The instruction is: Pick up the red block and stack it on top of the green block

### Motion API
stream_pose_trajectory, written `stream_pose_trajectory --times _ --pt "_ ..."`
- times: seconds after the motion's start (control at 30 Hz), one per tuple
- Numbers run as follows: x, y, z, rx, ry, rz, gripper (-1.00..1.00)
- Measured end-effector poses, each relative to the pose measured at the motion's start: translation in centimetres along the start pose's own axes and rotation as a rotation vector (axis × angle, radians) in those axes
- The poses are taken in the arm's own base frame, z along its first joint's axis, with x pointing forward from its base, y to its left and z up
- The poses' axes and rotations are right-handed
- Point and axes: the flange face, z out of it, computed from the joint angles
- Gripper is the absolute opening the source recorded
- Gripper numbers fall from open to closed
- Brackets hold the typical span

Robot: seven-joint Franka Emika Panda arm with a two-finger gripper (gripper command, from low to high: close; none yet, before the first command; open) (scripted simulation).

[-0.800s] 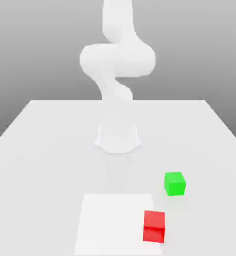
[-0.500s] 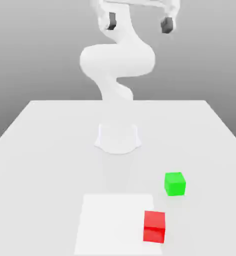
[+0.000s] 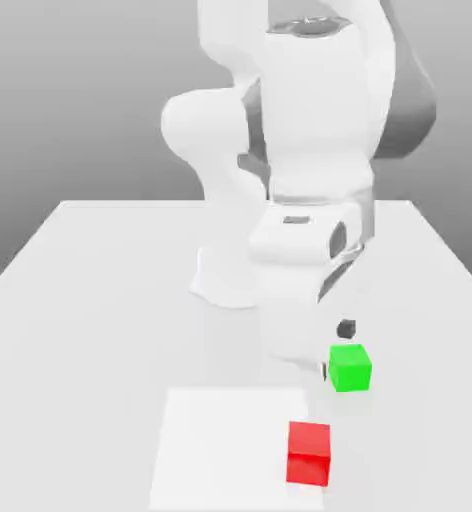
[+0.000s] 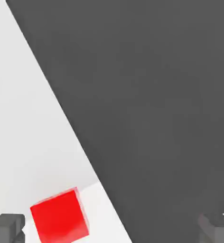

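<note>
I keep the hand wide open and empty, presumably to admit the red block, apart from it; the green block is presumably left free as base.

Arm — upper stretch cut off by the exterior view's top edge; part of the farther links hidden behind the nearer ones.
Gripper — pale body blurs into the tabletop; one fingertip a thin dark sliver near the green block, contact between them impossible to tell. In the hand view, both fingers cropped by the frame.
White sheet — near edge cropped; part of its right side, in the exterior view, covered by the red block.
Red block, hand view: one corner cropped.
Tabletop: near part and both sides cropped; far edge partly hidden behind the arm.
</note>
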Motion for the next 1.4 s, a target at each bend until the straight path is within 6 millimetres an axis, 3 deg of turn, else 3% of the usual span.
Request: stream_pose_trajectory --times 0.13,0.3,0.33,0.57,0.73,0.8,0.9,1.2,1.4 --pt "-2.3 -0.5 5.6 -0.017 -0.103 -0.172 0.0" --pt "-3.3 -0.4 11.6 -0.021 -0.127 -0.217 0.0" --pt "-3.5 -0.4 12.8 -0.02 -0.128 -0.217 -1.0" --pt "-3.6 -0.4 13.0 -0.019 -0.13 -0.217 -1.0" --pt "-3.0 -0.6 7.9 -0.019 -0.13 -0.219 -1.0" --pt "-3.8 -2.4 6.6 -0.004 -0.134 -0.337 -1.0" --pt "-5.6 -6.6 5.3 0.023 -0.138 -0.606 -1.0" --pt "-13.6 -15.1 2.5 0.067 -0.13 -1.392 -1.0" --pt "-15.0 -16.0 6.2 0.074 -0.124 -1.492 -1.0"
